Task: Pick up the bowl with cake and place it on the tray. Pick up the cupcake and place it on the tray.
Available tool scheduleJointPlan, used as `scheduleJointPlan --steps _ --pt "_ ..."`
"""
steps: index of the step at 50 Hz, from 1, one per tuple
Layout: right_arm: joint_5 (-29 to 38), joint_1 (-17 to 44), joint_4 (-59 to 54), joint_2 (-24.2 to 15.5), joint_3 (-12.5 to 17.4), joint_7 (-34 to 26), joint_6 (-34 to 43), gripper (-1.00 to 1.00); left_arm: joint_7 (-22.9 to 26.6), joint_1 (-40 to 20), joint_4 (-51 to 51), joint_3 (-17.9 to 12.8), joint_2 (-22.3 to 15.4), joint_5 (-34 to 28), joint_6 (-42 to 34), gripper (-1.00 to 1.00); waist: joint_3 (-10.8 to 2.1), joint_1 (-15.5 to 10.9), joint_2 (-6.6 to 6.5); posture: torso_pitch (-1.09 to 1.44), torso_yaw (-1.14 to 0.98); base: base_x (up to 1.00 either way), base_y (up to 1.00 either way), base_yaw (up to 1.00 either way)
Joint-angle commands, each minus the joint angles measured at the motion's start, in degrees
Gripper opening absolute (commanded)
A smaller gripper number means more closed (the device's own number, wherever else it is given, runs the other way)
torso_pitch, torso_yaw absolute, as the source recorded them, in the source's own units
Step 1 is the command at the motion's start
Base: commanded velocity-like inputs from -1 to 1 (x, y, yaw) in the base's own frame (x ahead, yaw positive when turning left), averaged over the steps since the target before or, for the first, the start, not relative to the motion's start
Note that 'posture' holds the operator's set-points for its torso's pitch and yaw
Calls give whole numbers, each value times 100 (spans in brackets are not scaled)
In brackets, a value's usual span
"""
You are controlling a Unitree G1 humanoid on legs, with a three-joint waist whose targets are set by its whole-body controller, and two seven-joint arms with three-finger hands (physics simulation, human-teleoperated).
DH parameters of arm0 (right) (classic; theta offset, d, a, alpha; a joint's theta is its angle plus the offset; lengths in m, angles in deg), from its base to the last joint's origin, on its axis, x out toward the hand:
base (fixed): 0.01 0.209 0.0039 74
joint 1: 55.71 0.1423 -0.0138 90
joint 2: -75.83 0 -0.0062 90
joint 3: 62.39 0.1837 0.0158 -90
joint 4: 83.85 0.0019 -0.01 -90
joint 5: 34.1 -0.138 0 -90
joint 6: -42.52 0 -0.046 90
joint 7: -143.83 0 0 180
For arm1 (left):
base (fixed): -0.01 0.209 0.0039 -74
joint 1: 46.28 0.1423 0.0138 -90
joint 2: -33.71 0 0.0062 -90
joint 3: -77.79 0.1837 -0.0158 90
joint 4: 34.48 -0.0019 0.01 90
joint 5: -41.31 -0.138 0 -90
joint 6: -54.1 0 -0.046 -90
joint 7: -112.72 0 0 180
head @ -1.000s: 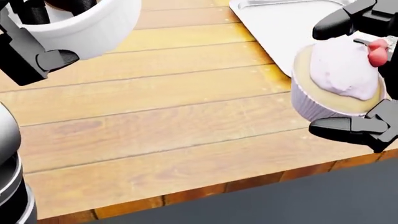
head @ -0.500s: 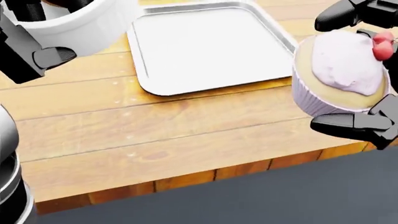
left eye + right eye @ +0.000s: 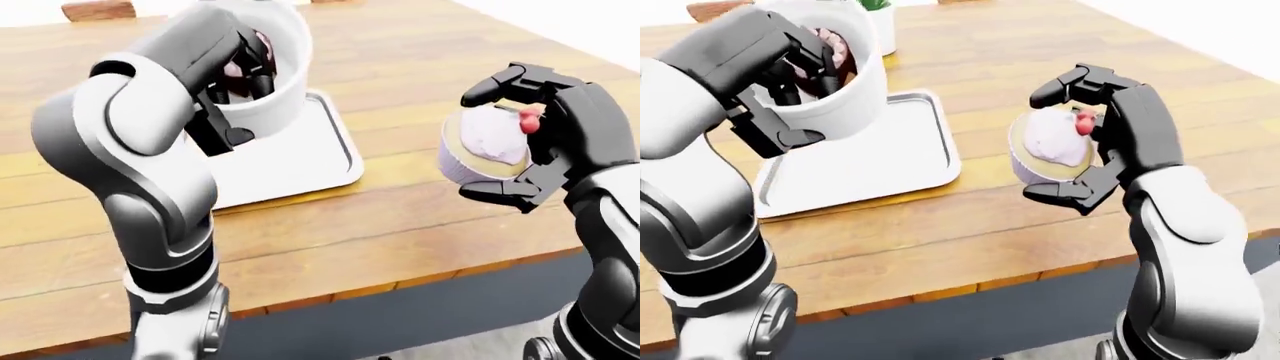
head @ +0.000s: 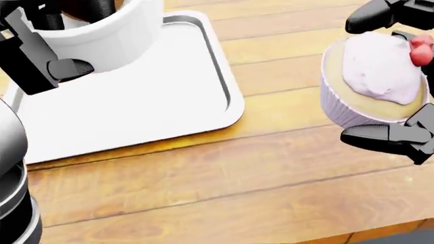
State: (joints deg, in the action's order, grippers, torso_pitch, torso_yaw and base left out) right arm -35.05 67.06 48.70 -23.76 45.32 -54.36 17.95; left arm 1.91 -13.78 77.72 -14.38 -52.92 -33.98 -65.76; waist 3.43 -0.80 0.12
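Right-eye view takes in the wooden worktop (image 3: pixel 970 217) across most of the frame, with the white tray (image 3: pixel 895 161) lying flat at centre left. Above the tray's upper left part hangs the white bowl (image 3: pixel 840 82), cake showing dark and pink inside; the left hand (image 3: pixel 235 82) is closed on its rim, fingers hooked inside the wall and a thumb outside. It looks rigid and smooth, probably the heavier item, so a rim pinch could let it tilt. At centre right, clear of the worktop and beside the tray, the right hand (image 3: pixel 1080 142) is closed around the cupcake (image 3: pixel 1050 146), fingers on opposite sides of the paper wall. Its paper cup likely crushes easily and the pink frosting smears, so the ribbed wall is the safest place to hold.
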Motion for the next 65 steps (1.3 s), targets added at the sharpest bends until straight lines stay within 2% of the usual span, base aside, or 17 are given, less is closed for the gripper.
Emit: scheduleJointPlan --steps 1,4,5,6,9,16,20,21,24,25,31,34,39,42,44,49,65 --pt "22 130 69 -72 75 27 -177 -100 -388 -303 422 -89 -60 -108 80 -100 -94 -5 74 0 0 0 0 80" --pt "2 171 103 -104 100 23 -112 -100 -363 -347 417 -88 -70 -114 71 -100 -183 157 762 0 0 0 0 80" --pt "2 166 84 -105 93 25 -137 -100 -361 -352 415 -89 -72 -112 72 -100 -138 85 422 0 0 0 0 80" --pt "2 166 74 -108 89 27 -147 -100 -360 -361 410 -91 -78 -110 73 -100 -223 77 512 0 0 0 0 79" --pt "-7 190 129 -136 89 22 -50 -100 -315 -405 418 -98 -96 -119 57 -100 -268 12 483 0 0 0 0 80" --pt "-68 237 50 -98 161 64 -106 -100 -256 -462 443 -118 -136 -120 38 -100 -86 113 204 0 0 0 0 51" --pt "-112 244 85 -166 172 96 -75 -100 -223 -493 452 -117 -156 -124 24 -100 -140 225 -138 0 0 0 0 0" --pt "-115 238 114 -191 160 94 -49 -100 -235 -485 451 -118 -154 -122 26 -100 -44 189 -36 0 0 0 0 0" --pt "-126 238 146 -223 183 88 -21 -100 -237 -463 462 -117 -153 -122 26 -100 -92 150 48 0 0 0 0 0" --pt "-128 213 123 -212 201 93 -71 -100 -244 -459 464 -117 -149 -126 23 -100 -213 141 -15 0 0 0 12 0" --pt "-124 168 49 -207 181 125 -174 -100 -238 -450 472 -115 -138 -133 23 -100 -190 -18 318 0 0 0 39 0" --pt "-120 155 45 -196 168 138 -178 -100 -249 -439 468 -114 -139 -123 29 -100 -248 -5 341 0 0 0 52 0" --pt "-149 233 133 -218 190 134 -14 -100 -269 -442 450 -115 -141 -114 27 -100 -147 86 9 0 0 0 53 0" --pt "-161 250 117 -219 208 157 -17 -100 -268 -427 461 -112 -136 -112 25 -100 -370 172 -487 0 0 0 41 0" --pt "-176 245 43 -190 225 181 -103 -100 -263 -441 458 -113 -141 -112 27 -100 -119 79 -359 0 0 0 4 0" --pt "-249 338 122 -272 241 191 55 -100 -273 -465 434 -119 -160 -95 36 -100 -110 61 -80 0 0 0 0 0" --pt "-410 703 156 -556 282 213 369 -100 -146 -570 463 -46 -80 -188 66 -100 65 -115 332 0 0 0 0 0"
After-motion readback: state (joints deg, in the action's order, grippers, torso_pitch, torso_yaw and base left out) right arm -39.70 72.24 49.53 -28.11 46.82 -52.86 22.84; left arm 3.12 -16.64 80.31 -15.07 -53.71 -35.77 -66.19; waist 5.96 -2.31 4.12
